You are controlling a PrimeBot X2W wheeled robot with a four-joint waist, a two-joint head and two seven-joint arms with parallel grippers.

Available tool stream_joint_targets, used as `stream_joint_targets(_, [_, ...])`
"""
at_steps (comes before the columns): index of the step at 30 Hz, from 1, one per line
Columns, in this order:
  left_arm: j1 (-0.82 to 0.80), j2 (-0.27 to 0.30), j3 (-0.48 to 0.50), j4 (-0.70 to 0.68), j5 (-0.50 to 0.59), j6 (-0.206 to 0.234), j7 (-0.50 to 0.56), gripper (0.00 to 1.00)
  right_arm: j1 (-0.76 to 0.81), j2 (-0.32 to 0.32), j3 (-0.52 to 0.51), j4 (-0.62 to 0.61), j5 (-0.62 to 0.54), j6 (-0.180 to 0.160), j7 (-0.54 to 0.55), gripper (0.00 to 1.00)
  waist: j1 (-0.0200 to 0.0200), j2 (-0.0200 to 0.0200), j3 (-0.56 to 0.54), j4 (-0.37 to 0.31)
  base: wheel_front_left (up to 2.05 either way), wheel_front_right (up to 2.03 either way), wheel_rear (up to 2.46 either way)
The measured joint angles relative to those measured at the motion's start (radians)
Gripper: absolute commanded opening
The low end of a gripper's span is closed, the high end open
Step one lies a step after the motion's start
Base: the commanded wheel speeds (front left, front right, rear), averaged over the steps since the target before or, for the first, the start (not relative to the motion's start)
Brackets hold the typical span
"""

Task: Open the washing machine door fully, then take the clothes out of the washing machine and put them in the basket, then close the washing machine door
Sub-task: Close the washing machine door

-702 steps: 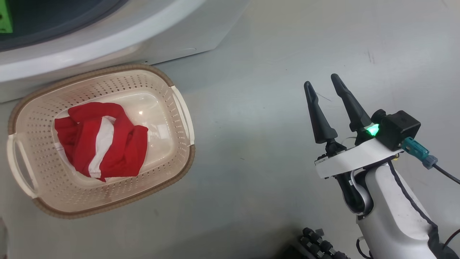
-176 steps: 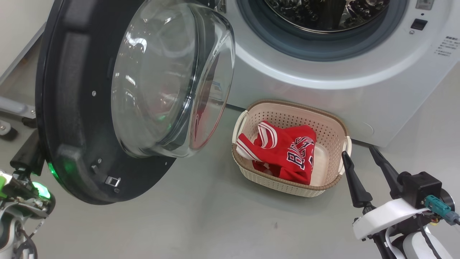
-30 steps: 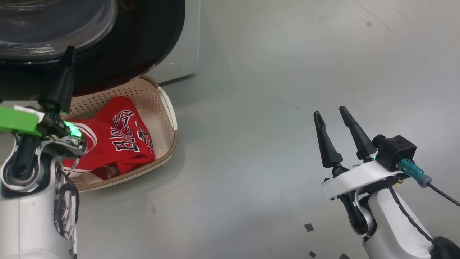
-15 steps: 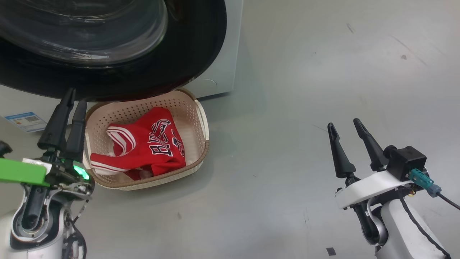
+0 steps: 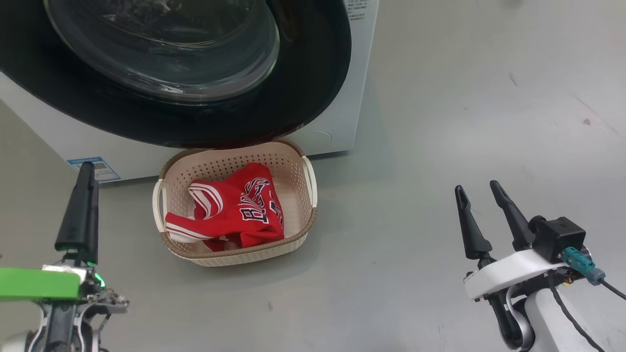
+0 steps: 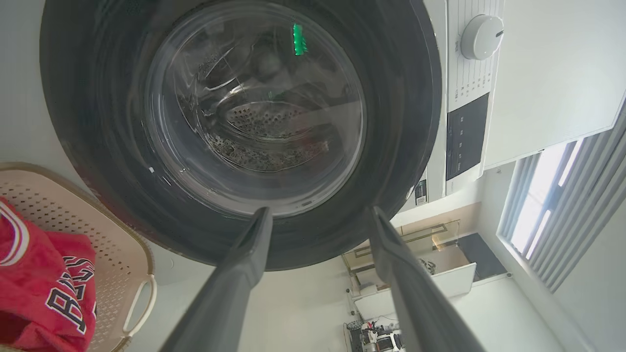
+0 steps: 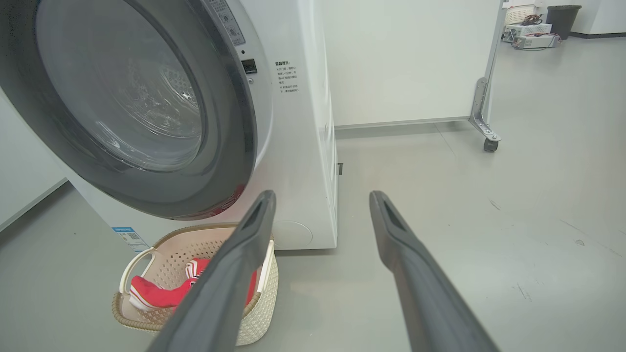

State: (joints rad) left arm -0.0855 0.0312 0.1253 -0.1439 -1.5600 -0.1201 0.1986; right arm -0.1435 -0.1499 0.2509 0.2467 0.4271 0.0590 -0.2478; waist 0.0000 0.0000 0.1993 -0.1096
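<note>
Observe left gripper and right gripper jaws wide, empty; crumpled clothes in perforated basket below glossy round door.

The door is running off the top edge. My right gripper's left finger is hiding part of the basket.

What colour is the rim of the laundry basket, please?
Brown and woven, topping the cream perforated basket; the head view shows it best.

Grey floor carries the white washing machine up at eleven o'clock, and a cream basket stands just at its six o'clock.
</note>
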Motion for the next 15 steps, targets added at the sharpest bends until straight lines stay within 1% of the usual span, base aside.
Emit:
stream_joint_targets(2, [0.024, 0.001, -0.010, -0.019, 0.070, 0.000, -0.023, 1.00, 0.009, -0.003, -0.004, -0.004, 0.000, -0.001, 0.000, 1.00, 0.0000, 0.0000, -0.009, 0.011, 0.00, 0.00, 0.00])
stream_joint_targets(4, [0.047, 0.011, -0.035, -0.039, 0.180, 0.000, -0.048, 1.00, 0.015, -0.007, -0.007, -0.007, 0.000, -0.009, 0.000, 1.00, 0.0000, 0.0000, -0.017, 0.021, 0.00, 0.00, 0.00])
stream_joint_targets(8, [0.087, 0.056, -0.062, -0.064, 0.342, 0.000, -0.101, 1.00, 0.020, -0.009, -0.008, -0.012, -0.001, -0.010, 0.000, 1.00, 0.0000, 0.0000, -0.033, 0.036, 0.00, 0.00, 0.00])
stream_joint_targets(11, [0.123, 0.102, -0.086, -0.066, 0.492, 0.000, -0.142, 1.00, 0.025, -0.010, -0.008, -0.014, -0.002, -0.010, 0.000, 1.00, 0.0000, 0.0000, -0.048, 0.044, 0.00, 0.00, 0.00])
stream_joint_targets(14, [0.154, 0.123, -0.107, -0.058, 0.614, 0.000, -0.184, 1.00, 0.038, -0.013, -0.009, -0.014, -0.002, -0.012, 0.000, 1.00, 0.0000, 0.0000, -0.063, 0.052, 0.00, 0.00, 0.00])
stream_joint_targets(15, [0.165, 0.134, -0.113, -0.051, 0.660, 0.000, -0.194, 1.00, 0.043, -0.014, -0.009, -0.014, -0.002, -0.019, 0.000, 1.00, 0.0000, 0.0000, -0.069, 0.055, 0.00, 0.00, 0.00])
